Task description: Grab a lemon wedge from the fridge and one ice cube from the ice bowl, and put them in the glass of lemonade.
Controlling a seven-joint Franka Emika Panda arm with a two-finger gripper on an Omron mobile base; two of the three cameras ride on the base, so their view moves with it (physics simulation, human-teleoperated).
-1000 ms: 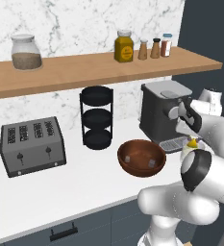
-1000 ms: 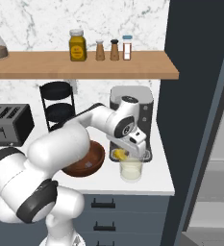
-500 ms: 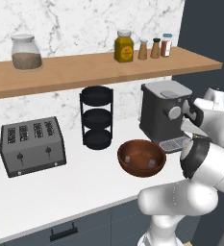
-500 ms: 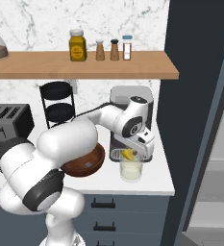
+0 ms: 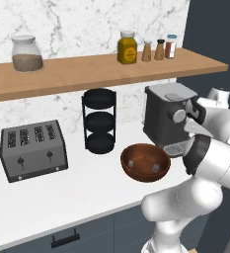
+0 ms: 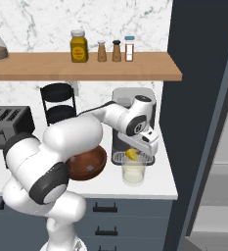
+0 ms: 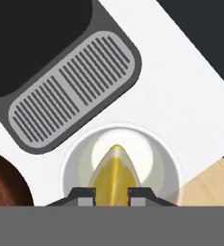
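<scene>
My gripper (image 7: 111,194) is shut on the lemon wedge (image 7: 114,175), a small bright yellow piece pointing away from the hand between the two dark fingertips. Directly beneath it stands the glass of lemonade (image 7: 167,166), its round rim ringing the wedge. In the right base view the gripper (image 6: 135,153) hangs just above the glass (image 6: 133,172) with the wedge (image 6: 131,154) in it, in front of the coffee machine. The dark reddish-brown ice bowl (image 6: 88,164) sits on the counter left of the glass, also seen as the bowl (image 5: 145,162). The fridge (image 6: 223,157) shows its grey inside at far right.
A grey coffee machine (image 6: 130,105) with a slotted drip tray (image 7: 72,91) stands right behind the glass. A black tiered rack (image 5: 99,121) and a toaster (image 5: 32,150) sit further left. A wooden shelf (image 6: 86,66) with jars runs overhead. A dark tall panel (image 6: 193,88) bounds the counter's right end.
The gripper has carried the lemon wedge a little to the right, from just off the glass's left edge to over its middle. My elbow has swung with it.
</scene>
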